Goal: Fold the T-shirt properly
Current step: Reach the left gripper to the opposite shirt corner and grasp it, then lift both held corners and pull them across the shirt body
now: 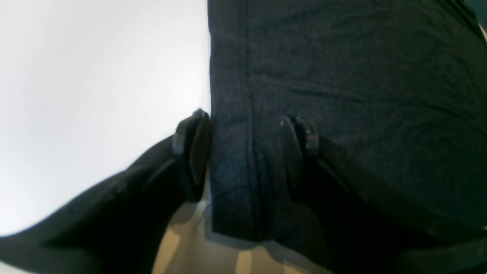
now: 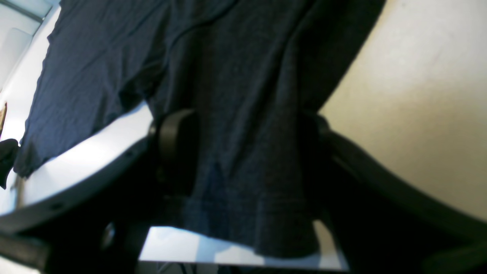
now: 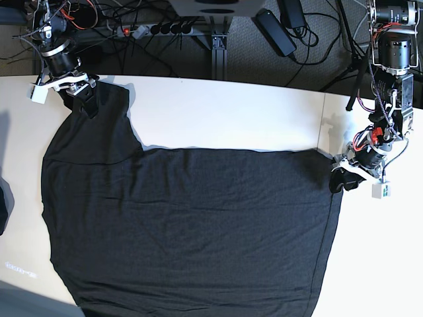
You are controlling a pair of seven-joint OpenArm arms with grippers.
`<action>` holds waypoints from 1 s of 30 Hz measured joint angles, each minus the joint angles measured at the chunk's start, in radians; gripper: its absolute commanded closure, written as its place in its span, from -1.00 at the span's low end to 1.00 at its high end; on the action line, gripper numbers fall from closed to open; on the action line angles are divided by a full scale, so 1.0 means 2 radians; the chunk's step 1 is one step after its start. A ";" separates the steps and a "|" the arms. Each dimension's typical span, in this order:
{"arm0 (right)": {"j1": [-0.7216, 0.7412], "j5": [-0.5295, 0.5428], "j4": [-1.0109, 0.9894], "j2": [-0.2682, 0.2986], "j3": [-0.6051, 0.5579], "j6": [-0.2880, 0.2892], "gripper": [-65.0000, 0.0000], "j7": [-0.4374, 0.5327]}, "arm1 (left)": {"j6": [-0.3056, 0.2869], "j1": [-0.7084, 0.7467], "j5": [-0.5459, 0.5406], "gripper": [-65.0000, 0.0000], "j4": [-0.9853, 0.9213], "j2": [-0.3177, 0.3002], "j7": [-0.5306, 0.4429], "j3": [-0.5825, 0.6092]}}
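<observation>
My left end effector (image 1: 245,152) stands wide, 1 pad above the table (image 1: 95,83) just off the hem, the other above the T-shirt (image 1: 361,76), so the hemmed edge lies below and between the pads but is not pinched. My right end effector (image 2: 243,152) also stands wide, straddling a bunched strip of cloth; nothing is clamped.

In the base view the T-shirt (image 3: 192,224) lies spread flat over most of the table (image 3: 231,112), running off the near edge, with 1 part drawn toward the far corner at my right end effector (image 3: 82,96) and the side hem at my left end effector (image 3: 350,177).

Procedure, as I judge it:
1. Seat both layers deep between the pads before closing.
2. Close both sides together.
3. Lift evenly to avoid skewing the fold.

No brand, label or legible writing shows.
</observation>
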 measured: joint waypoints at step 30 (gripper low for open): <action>0.002 -0.066 0.000 -0.018 0.000 0.000 0.50 0.025 | -0.055 0.035 0.006 1.00 0.002 0.014 -0.044 0.000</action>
